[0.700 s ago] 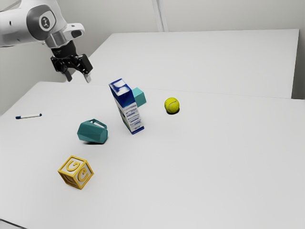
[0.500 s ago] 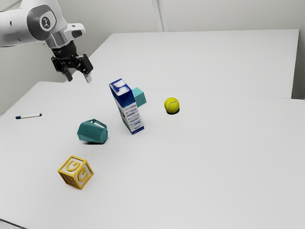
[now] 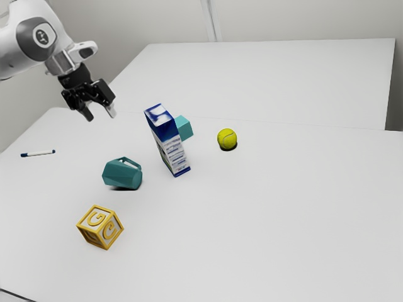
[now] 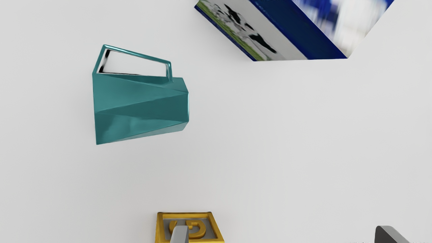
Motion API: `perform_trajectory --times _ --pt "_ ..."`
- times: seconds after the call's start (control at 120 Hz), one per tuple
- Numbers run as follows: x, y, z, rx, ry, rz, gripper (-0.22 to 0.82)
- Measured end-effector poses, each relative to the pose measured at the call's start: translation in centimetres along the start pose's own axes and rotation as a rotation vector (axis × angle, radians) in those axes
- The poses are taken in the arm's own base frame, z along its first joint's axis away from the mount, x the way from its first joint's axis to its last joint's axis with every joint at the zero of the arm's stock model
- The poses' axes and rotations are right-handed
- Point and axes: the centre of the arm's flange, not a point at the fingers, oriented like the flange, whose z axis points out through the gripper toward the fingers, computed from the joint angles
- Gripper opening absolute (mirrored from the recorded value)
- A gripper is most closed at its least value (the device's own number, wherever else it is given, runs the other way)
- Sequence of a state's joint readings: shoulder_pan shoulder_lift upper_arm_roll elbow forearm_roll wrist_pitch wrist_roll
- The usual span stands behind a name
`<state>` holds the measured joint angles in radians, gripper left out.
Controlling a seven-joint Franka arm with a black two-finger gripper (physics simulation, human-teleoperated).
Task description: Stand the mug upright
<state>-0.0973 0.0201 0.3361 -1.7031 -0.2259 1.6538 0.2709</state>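
High over the table, toward the exterior view's upper left, my gripper point(image 3: 99, 114) hangs open and holds nothing. The teal faceted mug point(image 3: 123, 174) lies on its side, its handle pointing away from the exterior camera. In the wrist view the whole mug point(image 4: 140, 108) and its handle loop are visible, well ahead of the widely parted fingertips of my gripper point(image 4: 281, 234).
A blue and white carton point(image 3: 167, 139) stands close beside the mug, with a teal block point(image 3: 184, 128) behind it. A yellow letter block point(image 3: 100, 227), a tennis ball point(image 3: 227, 139) and a marker point(image 3: 38, 153) rest on the white table point(image 3: 271, 220).
The arm and gripper have shifted slightly toward the exterior view's left and a little lower. The mug and the other objects have stayed where they were.
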Motion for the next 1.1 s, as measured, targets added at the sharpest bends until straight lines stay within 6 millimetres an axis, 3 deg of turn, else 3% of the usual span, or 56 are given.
perform_trajectory --times 0.117,0.258,0.333,0.475,0.783,0.875,1.1 --pt "-0.4 -3.2 1.3 -0.068 -0.006 -0.012 0.60" --pt "-2.0 -11.0 2.2 -0.132 0.011 -0.095 0.60" --pt "-2.5 -13.7 3.6 -0.172 0.010 -0.113 0.60" --pt "-1.7 -14.8 7.1 -0.236 -0.014 -0.082 0.60" --pt "-1.6 -20.9 13.7 -0.379 0.017 -0.081 0.60" --pt "-1.0 -21.4 15.6 -0.420 0.031 -0.068 0.60" --pt "0.1 -20.8 17.9 -0.519 0.098 -0.029 0.60"
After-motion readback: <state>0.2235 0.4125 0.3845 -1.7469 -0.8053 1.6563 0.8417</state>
